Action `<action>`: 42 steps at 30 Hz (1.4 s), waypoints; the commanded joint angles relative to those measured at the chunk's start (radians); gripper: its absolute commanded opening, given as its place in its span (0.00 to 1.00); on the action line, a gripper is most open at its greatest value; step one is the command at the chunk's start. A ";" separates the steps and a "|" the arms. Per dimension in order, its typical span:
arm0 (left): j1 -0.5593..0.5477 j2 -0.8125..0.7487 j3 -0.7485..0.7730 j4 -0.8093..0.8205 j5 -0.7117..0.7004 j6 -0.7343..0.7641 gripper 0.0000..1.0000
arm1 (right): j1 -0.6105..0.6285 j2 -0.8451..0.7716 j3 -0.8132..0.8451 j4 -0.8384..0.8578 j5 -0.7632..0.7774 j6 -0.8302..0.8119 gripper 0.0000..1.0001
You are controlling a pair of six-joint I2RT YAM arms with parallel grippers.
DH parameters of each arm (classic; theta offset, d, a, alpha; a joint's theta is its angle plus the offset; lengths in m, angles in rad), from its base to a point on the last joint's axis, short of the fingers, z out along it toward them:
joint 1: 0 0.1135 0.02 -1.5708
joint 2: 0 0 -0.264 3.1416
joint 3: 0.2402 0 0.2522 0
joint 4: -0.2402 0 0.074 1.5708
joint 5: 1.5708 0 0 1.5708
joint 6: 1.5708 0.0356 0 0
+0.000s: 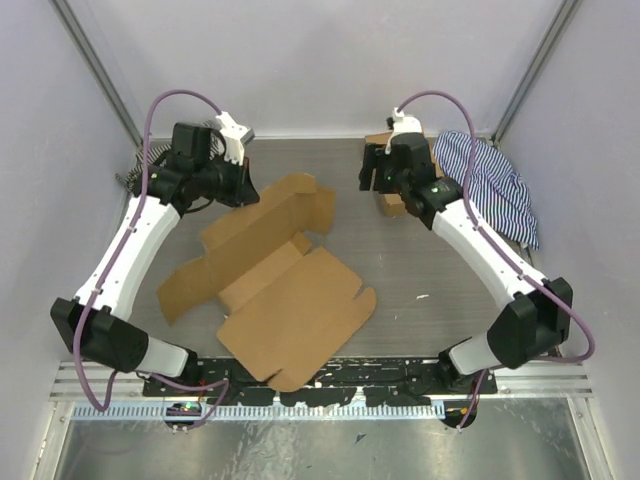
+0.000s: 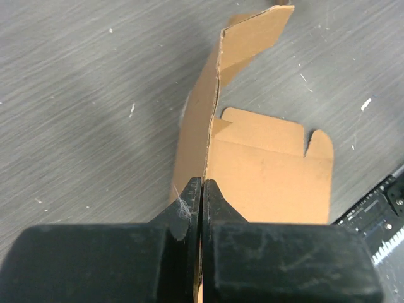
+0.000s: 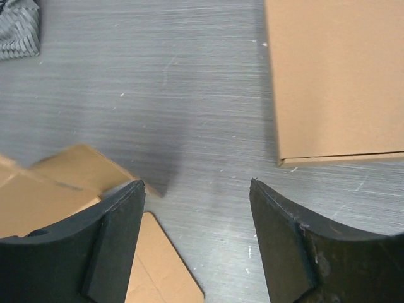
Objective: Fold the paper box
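The box (image 1: 290, 300) lies mid-way across the table (image 1: 430, 270), mostly flat: its panels are spread out, no walls are locked and no tabs tucked. The left gripper (image 2: 202, 188) is clamped on the edge of a far flap, holding it upright. The right gripper (image 3: 197, 189) hangs wide open and empty beside the small box (image 3: 334, 76). By my judgement nearly all the folding remains

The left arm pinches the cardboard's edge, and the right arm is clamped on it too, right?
Only the left arm pinches the paper box edge. The jaws of the right arm stand open, holding nothing; the right wrist view shows it.
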 commanded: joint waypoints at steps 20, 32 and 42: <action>-0.095 -0.055 -0.103 0.079 -0.237 0.093 0.01 | -0.132 0.448 0.223 0.094 -0.324 -0.027 0.62; -0.261 -0.055 -0.137 0.016 -0.606 0.171 0.00 | -0.150 0.493 0.262 0.086 -0.346 -0.047 0.60; -0.530 -0.018 -0.243 0.065 -1.049 0.266 0.00 | -0.150 0.530 0.278 0.116 -0.443 -0.080 0.60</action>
